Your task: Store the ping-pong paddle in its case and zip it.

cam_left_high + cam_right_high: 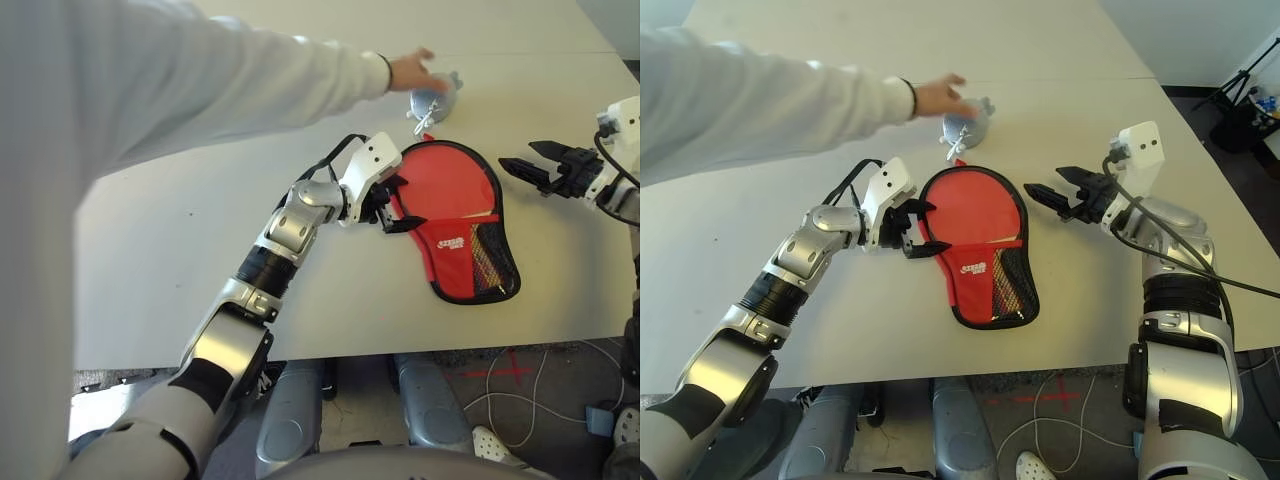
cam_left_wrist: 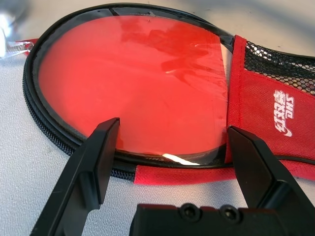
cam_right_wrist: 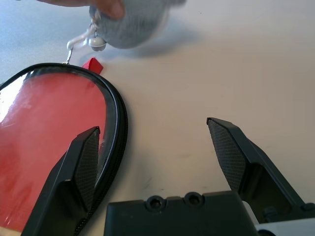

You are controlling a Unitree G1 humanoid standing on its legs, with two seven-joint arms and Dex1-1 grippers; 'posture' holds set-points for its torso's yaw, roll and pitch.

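Observation:
The ping-pong paddle [image 1: 445, 180] lies in the case [image 1: 470, 255], its round red face up inside the black zip edging. Its handle end is covered by the case's red part with the mesh pocket and white logo [image 2: 283, 113]. The case lies flat on the table and its round half is covered by clear plastic. My left gripper [image 1: 403, 205] stands open at the case's left edge, fingers reaching over the zip rim [image 2: 74, 142]. My right gripper [image 1: 1045, 180] hovers open a little to the right of the case, pointing at it, with nothing between its fingers.
A person's sleeved arm reaches from the left across the table; the hand [image 1: 410, 70] rests on a small grey-blue soft lump [image 1: 435, 100] with a white cord, just behind the case. The table's front edge [image 1: 400, 350] runs close below the case.

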